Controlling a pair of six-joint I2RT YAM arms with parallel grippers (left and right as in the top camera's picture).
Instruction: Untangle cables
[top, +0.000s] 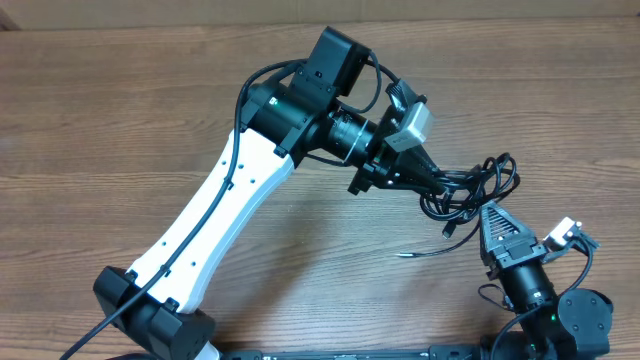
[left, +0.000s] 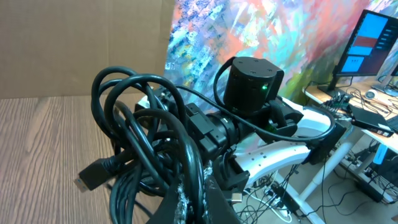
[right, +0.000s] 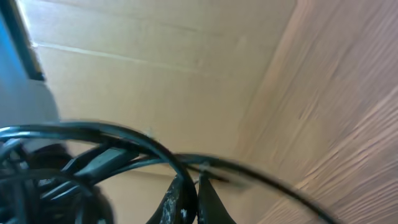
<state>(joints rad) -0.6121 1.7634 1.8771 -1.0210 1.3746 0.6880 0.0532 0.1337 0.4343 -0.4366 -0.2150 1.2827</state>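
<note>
The cables (top: 478, 180) are thin black cords bunched in one knot at the table's right side, with a plug end (top: 447, 232) hanging out below. My left gripper (top: 447, 182) reaches in from the left and is shut on a cord of the knot. In the left wrist view the cables (left: 140, 134) loop above the left gripper (left: 193, 180), with one cord pinched between its jaws. My right gripper (top: 492, 207) points up into the knot from below. In the right wrist view the right gripper (right: 189, 180) is shut on a single cable (right: 155, 146).
A loose thin cord end (top: 420, 253) hangs over the wooden table (top: 120, 130) below the knot. A cardboard wall (top: 150, 12) runs along the far edge. The right arm's body (left: 249, 87) stands close to the knot. A monitor (left: 367, 43) stands off the table.
</note>
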